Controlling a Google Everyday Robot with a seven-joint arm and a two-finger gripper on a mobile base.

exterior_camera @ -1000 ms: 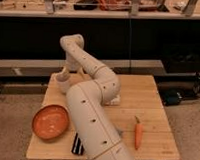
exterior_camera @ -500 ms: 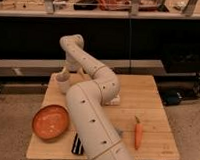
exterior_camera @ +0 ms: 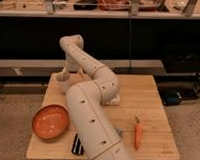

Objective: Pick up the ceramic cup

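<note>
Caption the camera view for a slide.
Arm reaches across the wooden table, open gripper over the ceramic cup; orange bowl and carrot lie nearer.

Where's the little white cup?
In the camera view, the ceramic cup sits at the wooden table's far left corner, behind the orange bowl, with the pincer right by it.

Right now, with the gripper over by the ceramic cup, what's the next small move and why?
Probably ease the gripper down around the ceramic cup. The gripper hangs open close above the cup's rim at a far corner of the wooden table, and the cup stands upright, not yet grasped.
</note>
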